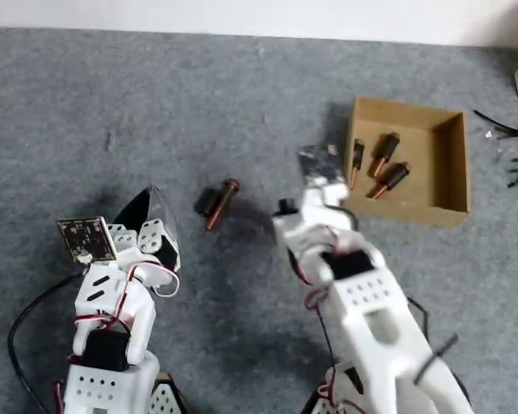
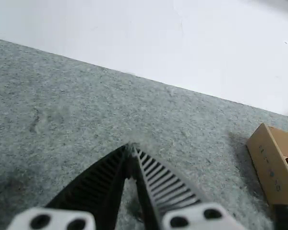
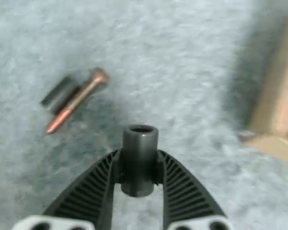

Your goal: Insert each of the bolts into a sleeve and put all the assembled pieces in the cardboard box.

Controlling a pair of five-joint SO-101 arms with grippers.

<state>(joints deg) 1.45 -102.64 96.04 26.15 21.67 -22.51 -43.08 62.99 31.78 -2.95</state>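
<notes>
The right gripper (image 3: 139, 154) pinched a dark cylindrical sleeve (image 3: 140, 141); the left gripper (image 2: 132, 151) was pressed together. A loose pinch could tilt the sleeve, jamming insertion.

1. One open brown cardboard box (image 1: 406, 210).
2. Three assembled pieces (image 1: 384, 153) in that box, each a copper-coloured bolt in a black sleeve.
3. One loose copper-coloured metal bolt (image 1: 224, 200), lying on the grey felt table (image 1: 112, 103).
4. Two loose black cylindrical sleeves. One is the table sleeve (image 1: 208, 201), which lies beside the loose bolt. The other is the held sleeve (image 3: 139, 143).
5. Two white robot arms, each ending in one black ribbed claw: the left claw (image 2: 132, 152) and the right claw (image 3: 138, 160), which grips the held sleeve.
6. A few thin black pieces (image 1: 511, 164) to the right of the box, too small to count.
</notes>
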